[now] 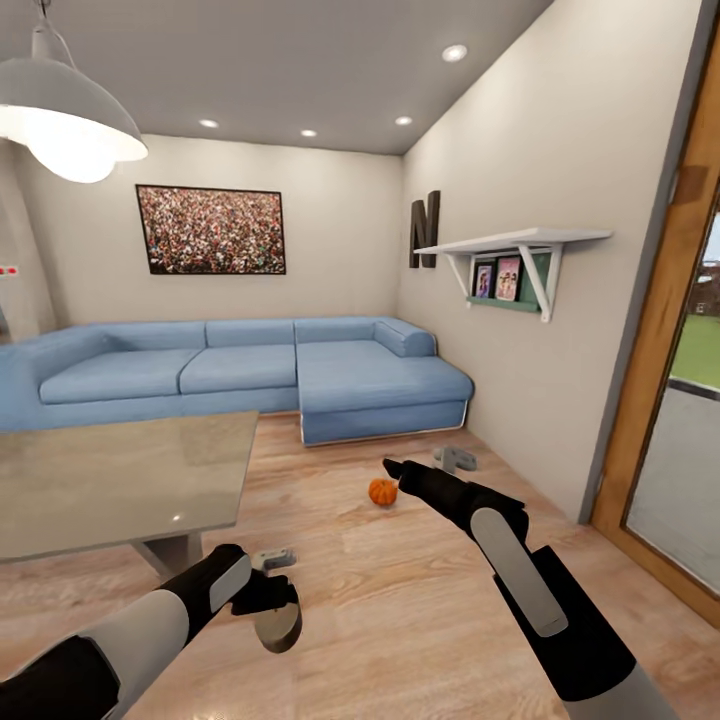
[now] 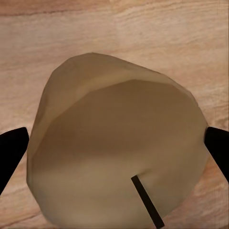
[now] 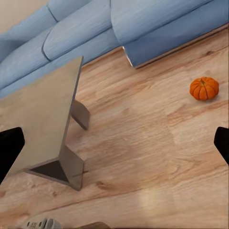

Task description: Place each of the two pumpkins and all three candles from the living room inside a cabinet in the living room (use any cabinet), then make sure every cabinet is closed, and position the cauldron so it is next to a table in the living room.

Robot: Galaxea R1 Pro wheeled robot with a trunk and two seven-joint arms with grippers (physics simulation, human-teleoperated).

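One candle held, one pumpkin ahead

Your left gripper (image 2: 114, 148) clamps a stubby grey-brown candle (image 1: 278, 625) above the wood floor (image 1: 400, 600). Your right gripper (image 3: 114, 143) has its fingers apart, well short of the ribbed orange pumpkin (image 1: 383, 491) beside the blue sofa (image 1: 240, 375). A dark letter "N" (image 1: 424, 230) hangs on the wall.

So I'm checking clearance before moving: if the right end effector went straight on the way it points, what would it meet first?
Probably bare wooden floor. The right end effector aims between the table and the pumpkin; depth is uncertain.
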